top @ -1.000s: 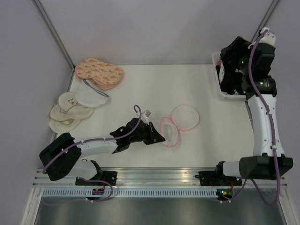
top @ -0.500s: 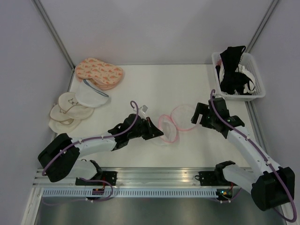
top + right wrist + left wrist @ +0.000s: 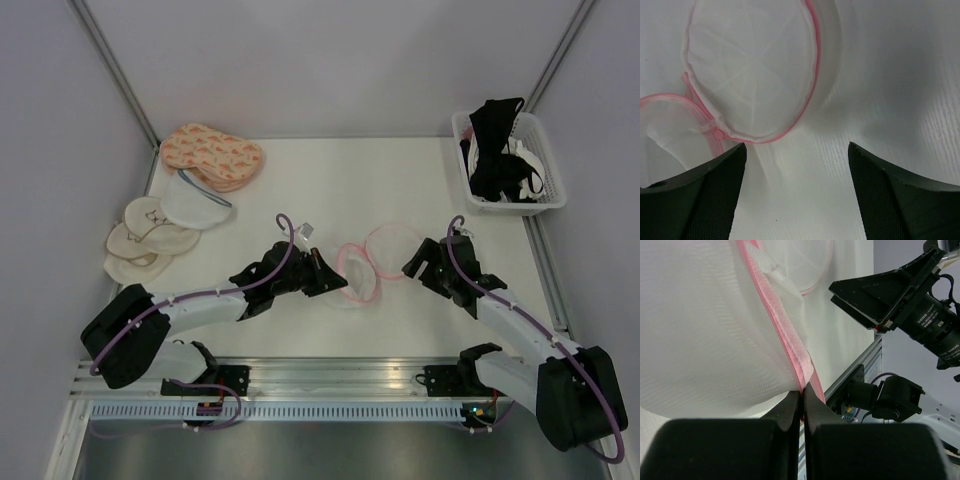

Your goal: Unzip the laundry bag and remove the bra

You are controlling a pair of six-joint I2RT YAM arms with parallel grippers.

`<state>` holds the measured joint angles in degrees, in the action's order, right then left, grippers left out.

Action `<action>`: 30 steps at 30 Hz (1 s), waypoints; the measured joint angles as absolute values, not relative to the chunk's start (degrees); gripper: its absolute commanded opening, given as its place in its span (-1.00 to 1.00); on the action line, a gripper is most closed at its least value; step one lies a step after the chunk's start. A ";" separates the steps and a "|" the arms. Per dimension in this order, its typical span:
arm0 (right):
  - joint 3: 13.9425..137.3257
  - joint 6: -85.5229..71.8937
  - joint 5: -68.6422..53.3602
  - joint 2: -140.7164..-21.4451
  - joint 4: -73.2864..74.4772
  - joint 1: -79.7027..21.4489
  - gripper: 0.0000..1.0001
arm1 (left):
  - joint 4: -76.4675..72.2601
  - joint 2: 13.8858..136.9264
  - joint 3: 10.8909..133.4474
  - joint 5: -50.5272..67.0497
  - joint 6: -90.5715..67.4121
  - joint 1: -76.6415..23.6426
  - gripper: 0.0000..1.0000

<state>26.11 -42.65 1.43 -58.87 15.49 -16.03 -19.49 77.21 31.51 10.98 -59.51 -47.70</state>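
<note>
The laundry bag (image 3: pixel 392 249) lies unzipped in the middle of the table, its two white mesh halves with pink rims spread side by side. My left gripper (image 3: pixel 336 285) is shut on the pink zip rim (image 3: pixel 784 340) of the left half (image 3: pixel 710 335). My right gripper (image 3: pixel 414 263) hovers low just right of the other half (image 3: pixel 755 65). In the right wrist view the right gripper (image 3: pixel 796 172) is open, with bare table between its fingers (image 3: pixel 715 200). The black bra (image 3: pixel 492 150) lies draped in the white basket (image 3: pixel 548 196) at the back right.
Peach patterned pads (image 3: pixel 212 154), a white mesh piece (image 3: pixel 194 204) and cream round pads (image 3: pixel 145 238) lie at the back left. White garments share the basket with the bra. The right arm's wrist camera (image 3: pixel 920 315) shows close by in the left wrist view.
My right arm has swung from above the basket down to the table beside the bag's right half. The left gripper has kept its hold on the rim.
</note>
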 measured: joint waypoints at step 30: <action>29.36 -39.53 5.19 -59.00 3.09 -16.01 -0.99 | -19.81 77.76 31.35 12.71 -58.78 -45.63 -0.95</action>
